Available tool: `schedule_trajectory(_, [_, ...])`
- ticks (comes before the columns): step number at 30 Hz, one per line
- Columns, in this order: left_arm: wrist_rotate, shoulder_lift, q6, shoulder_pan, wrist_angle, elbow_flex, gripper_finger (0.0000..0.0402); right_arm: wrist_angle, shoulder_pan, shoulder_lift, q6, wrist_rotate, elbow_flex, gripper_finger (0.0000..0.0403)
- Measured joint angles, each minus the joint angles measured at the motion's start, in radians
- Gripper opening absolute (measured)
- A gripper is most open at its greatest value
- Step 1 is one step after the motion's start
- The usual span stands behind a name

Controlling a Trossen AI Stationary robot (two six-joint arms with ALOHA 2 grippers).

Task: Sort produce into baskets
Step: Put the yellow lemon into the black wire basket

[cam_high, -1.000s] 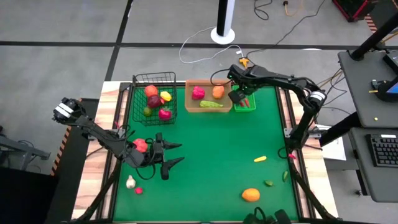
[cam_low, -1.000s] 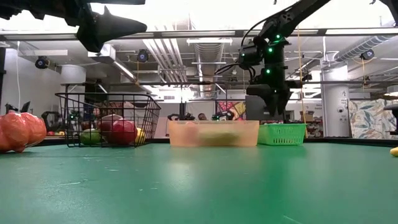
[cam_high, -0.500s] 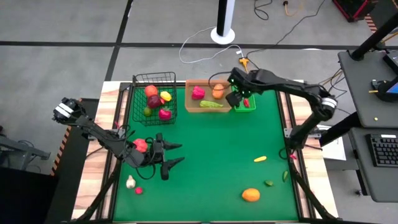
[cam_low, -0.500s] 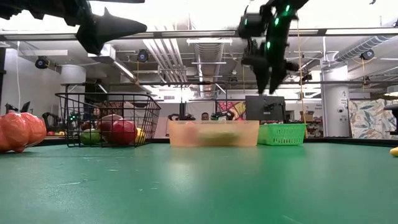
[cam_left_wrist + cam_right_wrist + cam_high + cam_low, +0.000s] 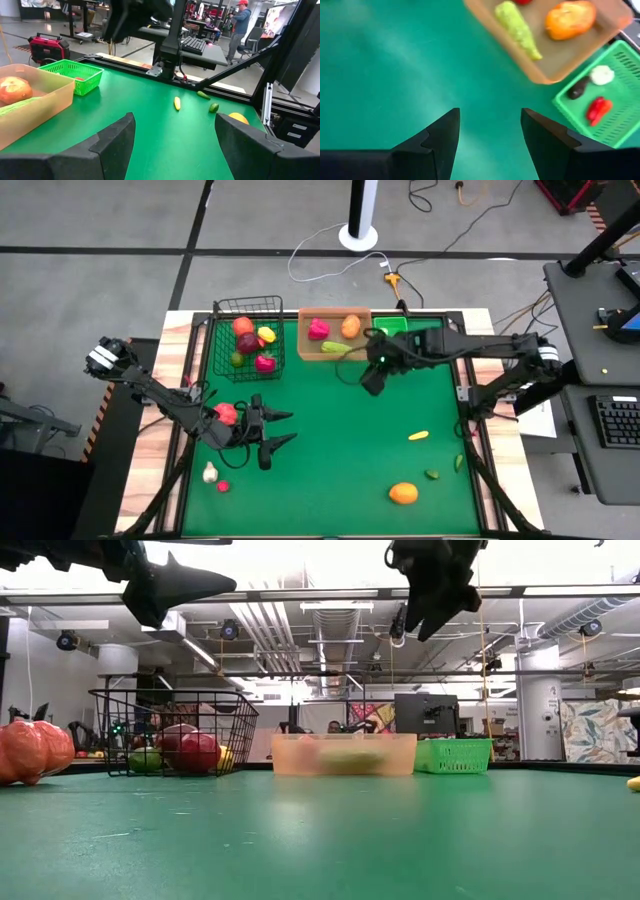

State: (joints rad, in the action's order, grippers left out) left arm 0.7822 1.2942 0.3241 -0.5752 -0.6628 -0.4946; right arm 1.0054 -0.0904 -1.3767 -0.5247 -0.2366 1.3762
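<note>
My left gripper (image 5: 290, 427) is open and empty above the table's left part, beside a red-orange piece (image 5: 227, 413) that lies on the mat. My right gripper (image 5: 369, 386) is open and empty, high above the mat just near of the tan tray (image 5: 307, 350). The tray holds a green cucumber (image 5: 517, 27), an orange piece (image 5: 570, 19) and a pink piece (image 5: 318, 329). The green bin (image 5: 615, 100) holds red chillies (image 5: 597, 109), a white piece and a dark one. The black wire basket (image 5: 220, 345) holds several round pieces.
Loose on the mat: a yellow piece (image 5: 418, 436), an orange one (image 5: 403, 493) and two small green ones (image 5: 431, 474) at the right; a white bulb (image 5: 210, 472) and a small red piece (image 5: 223, 486) at the near left.
My right gripper has risen out of the green bin and gone toward the table's near edge and a little left, ending high above the mat in front of the tan tray. My left arm has kept still.
</note>
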Motion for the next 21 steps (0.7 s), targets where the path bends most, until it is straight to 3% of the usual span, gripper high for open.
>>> schedule_trajectory(7, [0.000,0.000,0.003,0.000,0.000,0.000,0.0256,-0.001,0.091,-0.051,-0.004,0.013,0.000,0.0203])
schedule_trajectory(13, [-0.002,0.000,0.002,0.000,-0.001,0.000,0.0256,0.052,0.144,-0.060,-0.068,0.160,0.000,0.0203])
schedule_trajectory(21, [-0.006,0.000,-0.002,0.001,-0.001,0.000,0.0256,0.183,0.272,-0.062,-0.242,0.193,-0.011,0.0203])
